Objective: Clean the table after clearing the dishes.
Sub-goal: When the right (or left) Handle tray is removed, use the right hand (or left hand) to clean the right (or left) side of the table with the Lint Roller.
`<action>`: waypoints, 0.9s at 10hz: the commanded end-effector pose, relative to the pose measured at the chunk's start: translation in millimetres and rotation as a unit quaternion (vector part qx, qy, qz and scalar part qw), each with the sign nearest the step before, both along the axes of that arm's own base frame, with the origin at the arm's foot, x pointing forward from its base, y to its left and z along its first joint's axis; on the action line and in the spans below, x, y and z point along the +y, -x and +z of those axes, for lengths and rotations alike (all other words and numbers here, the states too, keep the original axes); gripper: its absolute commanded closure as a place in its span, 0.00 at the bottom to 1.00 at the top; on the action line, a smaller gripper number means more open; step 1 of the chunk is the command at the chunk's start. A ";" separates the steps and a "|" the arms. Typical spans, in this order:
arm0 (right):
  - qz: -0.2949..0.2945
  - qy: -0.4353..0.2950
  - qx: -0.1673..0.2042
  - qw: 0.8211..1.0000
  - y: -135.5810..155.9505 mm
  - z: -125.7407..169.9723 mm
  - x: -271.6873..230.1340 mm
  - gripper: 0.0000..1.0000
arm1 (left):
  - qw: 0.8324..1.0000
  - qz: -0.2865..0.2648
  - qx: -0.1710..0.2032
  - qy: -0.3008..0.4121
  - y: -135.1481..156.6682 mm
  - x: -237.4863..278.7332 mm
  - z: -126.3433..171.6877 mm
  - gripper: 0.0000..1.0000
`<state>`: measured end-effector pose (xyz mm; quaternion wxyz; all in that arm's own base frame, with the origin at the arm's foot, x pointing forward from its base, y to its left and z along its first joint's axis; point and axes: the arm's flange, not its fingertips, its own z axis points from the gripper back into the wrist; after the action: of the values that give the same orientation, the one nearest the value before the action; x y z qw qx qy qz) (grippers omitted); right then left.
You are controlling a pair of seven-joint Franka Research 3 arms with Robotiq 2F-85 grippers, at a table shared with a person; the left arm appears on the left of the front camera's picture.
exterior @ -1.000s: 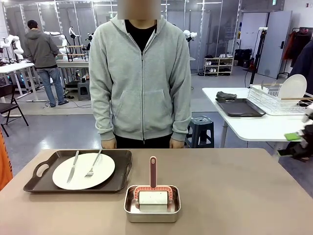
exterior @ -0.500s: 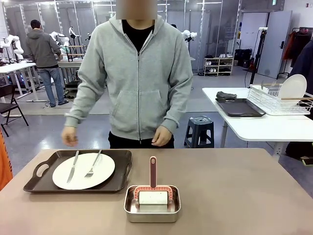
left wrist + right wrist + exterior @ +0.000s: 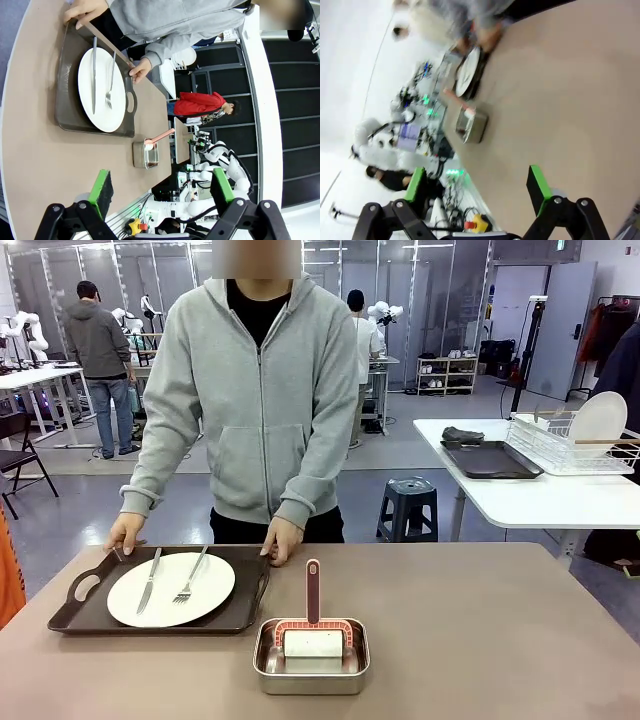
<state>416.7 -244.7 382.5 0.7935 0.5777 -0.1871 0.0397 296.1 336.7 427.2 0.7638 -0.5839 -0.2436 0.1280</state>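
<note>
Resting toward the far left corner of the table (image 3: 500,640), a dark tray (image 3: 252,585) is seen in the front view carrying a white plate (image 3: 215,588), with a knife (image 3: 148,580) and a fork (image 3: 190,580) laid loose on it. One hand (image 3: 125,533) of the person is set at the tray's far left corner and the other hand (image 3: 283,538) at its far right corner. By the table's near edge, about midway along, a steel pan (image 3: 262,662) holds a brush (image 3: 313,590) with a pink handle. By count there are one tray, one plate, one knife, one fork, one pan and one brush.

The plate is judged stiff, smooth and breakable, and the cutlery likely to slide. The tray is best taken by the cut-out handles at its short ends and kept level. The brush looks light and would be taken by its handle.

From the left wrist view, the left gripper (image 3: 161,187) is shown with jaws spread wide and nothing between them, above the table and well apart from the tray.

From the right wrist view, which is blurred, the right gripper (image 3: 476,185) is likewise spread wide and empty over bare tabletop, with the pan and the plate farther off.
</note>
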 end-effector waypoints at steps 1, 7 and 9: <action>-0.065 0.011 0.022 0.998 17.0 20.2 7.2 0.00 | 1.000 -0.002 -0.006 0.000 2.5 1.3 1.2 0.00; -0.063 0.027 0.015 0.998 15.1 25.2 -6.6 0.00 | 1.000 -0.002 -0.006 0.000 2.5 1.3 1.2 0.00; -0.063 0.027 0.015 0.998 15.1 25.2 -6.6 0.00 | 1.000 -0.002 -0.006 0.000 2.5 1.3 1.2 0.00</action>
<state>401.1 -249.2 404.5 0.8145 0.5422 -0.2056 -0.0206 296.3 336.6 427.2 0.7638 -0.5839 -0.2435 0.1278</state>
